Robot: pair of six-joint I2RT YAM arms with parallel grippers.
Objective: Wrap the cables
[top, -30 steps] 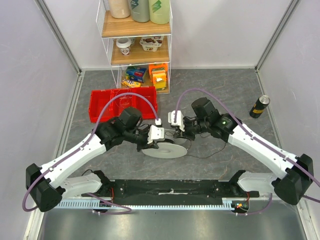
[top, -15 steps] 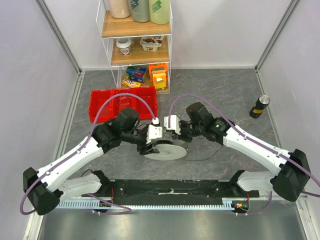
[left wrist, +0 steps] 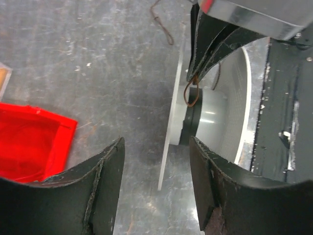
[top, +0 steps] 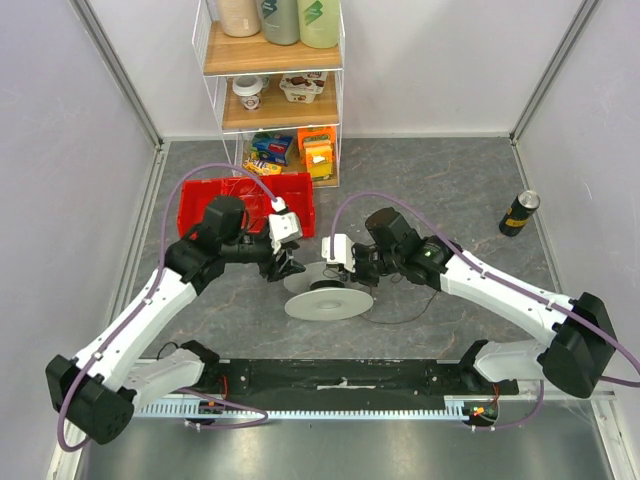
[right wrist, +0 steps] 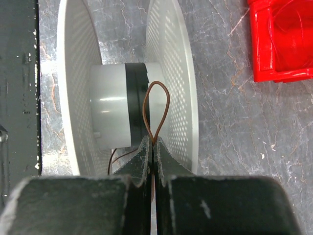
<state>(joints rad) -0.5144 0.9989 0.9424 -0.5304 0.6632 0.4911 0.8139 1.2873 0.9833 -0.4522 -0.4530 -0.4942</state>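
A white perforated spool (top: 328, 297) lies on the grey table between my arms. My right gripper (top: 352, 276) reaches between its flanges beside the hub (right wrist: 110, 105), at the hub's black band, and is shut on a small loop of the thin brown cable (right wrist: 157, 111). The rest of the cable trails slack on the table to the right (top: 404, 318). My left gripper (top: 282, 264) hangs open and empty to the left of the spool, a short way off. In the left wrist view its jaws (left wrist: 156, 147) frame the spool's flange edge (left wrist: 171, 137), with the right gripper's fingers (left wrist: 210, 44) pinching the loop (left wrist: 190, 96) beyond.
A red bin (top: 230, 205) sits just behind the left gripper. A wire shelf (top: 275, 90) with bottles and snacks stands at the back, and a dark can (top: 520, 212) at far right. A black mounting strip (top: 350, 375) runs along the near edge.
My left gripper opened, let go at the spool and drew back to the left and away. The right gripper shifted left, still pinching the cable loop.
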